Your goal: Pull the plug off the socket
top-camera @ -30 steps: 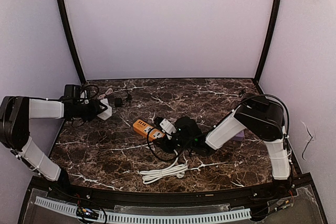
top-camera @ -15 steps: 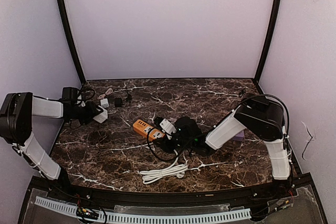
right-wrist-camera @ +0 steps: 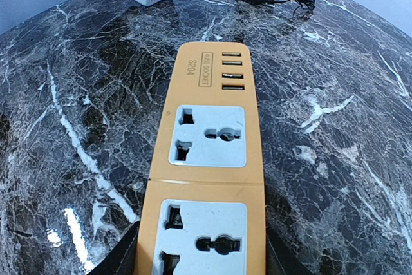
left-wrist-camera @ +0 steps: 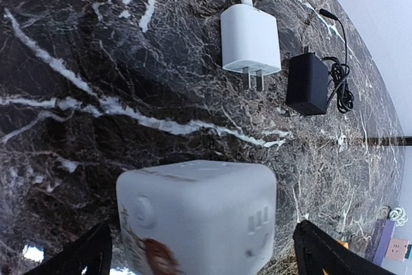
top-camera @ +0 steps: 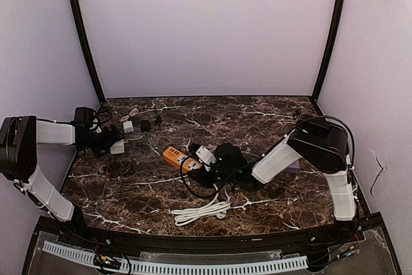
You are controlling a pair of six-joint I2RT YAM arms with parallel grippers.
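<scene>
1. Two left fingers [left-wrist-camera: 322,252] stand wide, flanking the plug [left-wrist-camera: 196,217] without gripping it.
2. Right fingers [right-wrist-camera: 122,261] are narrowed on the orange strip [right-wrist-camera: 209,159], holding it; both its visible sockets are empty.
3. Plug sits on the worktop [left-wrist-camera: 96,62] at the left, well apart from the strip, near a white charger [left-wrist-camera: 250,38] and a black adapter [left-wrist-camera: 307,84].
4. It likely handles light, rigid and smooth, so slippery; grip two opposite flat faces, clear of the prongs.
5. Looks: white rounded cube, socket slots on one face, round button and printed mark on another.
</scene>
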